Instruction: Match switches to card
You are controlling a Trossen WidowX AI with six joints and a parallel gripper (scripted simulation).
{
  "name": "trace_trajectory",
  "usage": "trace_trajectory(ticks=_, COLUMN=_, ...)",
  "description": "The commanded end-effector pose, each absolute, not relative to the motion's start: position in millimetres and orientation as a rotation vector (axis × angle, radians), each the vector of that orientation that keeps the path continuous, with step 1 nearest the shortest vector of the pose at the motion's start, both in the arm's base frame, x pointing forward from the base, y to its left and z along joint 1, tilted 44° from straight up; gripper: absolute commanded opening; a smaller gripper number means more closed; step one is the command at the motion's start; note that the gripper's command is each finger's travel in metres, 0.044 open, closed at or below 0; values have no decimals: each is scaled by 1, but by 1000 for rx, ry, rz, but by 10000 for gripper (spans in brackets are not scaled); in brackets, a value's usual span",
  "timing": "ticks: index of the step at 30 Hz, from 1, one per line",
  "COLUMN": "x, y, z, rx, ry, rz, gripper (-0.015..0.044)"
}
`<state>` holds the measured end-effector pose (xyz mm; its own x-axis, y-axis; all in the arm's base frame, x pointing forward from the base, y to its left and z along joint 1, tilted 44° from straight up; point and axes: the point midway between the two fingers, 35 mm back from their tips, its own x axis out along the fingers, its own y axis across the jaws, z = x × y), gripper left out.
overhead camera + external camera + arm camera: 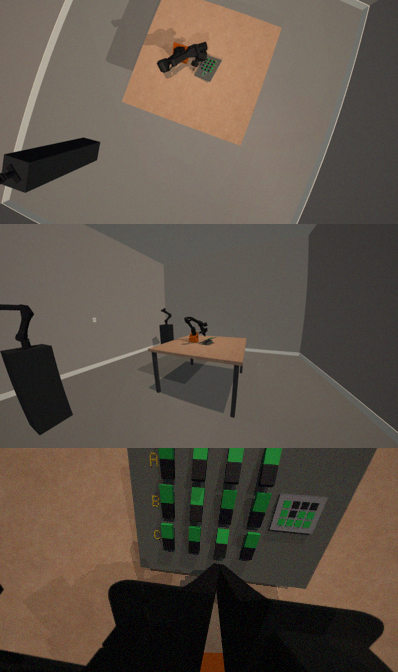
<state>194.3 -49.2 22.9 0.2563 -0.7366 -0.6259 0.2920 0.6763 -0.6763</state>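
The grey switch panel (209,77) (207,343) (310,478) carries rows A, B, C of green-and-dark switches. The card (203,73) (320,514) right of the grid shows green, dark, dark, dark in its far row; green, dark, green, green in its middle row; all green in its near row. In the wrist view, switches A2 (200,453), A3 (236,454), A4 (272,455), B2 (197,495) and C3 (222,536) have brighter green halves and look tilted unlike the others. My gripper (217,569) (205,335) is shut and empty, above the panel's near edge, just nearer than C3.
The panel stands on the wooden table (178,94) (178,352), in front of the arm's orange base (176,45) (193,337). Black pedestals with other arms stand off the table. The column numbers are outside the wrist view.
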Motion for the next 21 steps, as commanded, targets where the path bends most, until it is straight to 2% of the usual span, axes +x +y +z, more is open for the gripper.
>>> trace_trajectory(ticks=1, x=194, y=-68, z=10, rx=-489, ry=1095, rz=-738, gripper=0)
trace_trajectory(ticks=21, x=199, y=-86, z=-4, rx=-494, ry=1089, rz=-740, gripper=0)
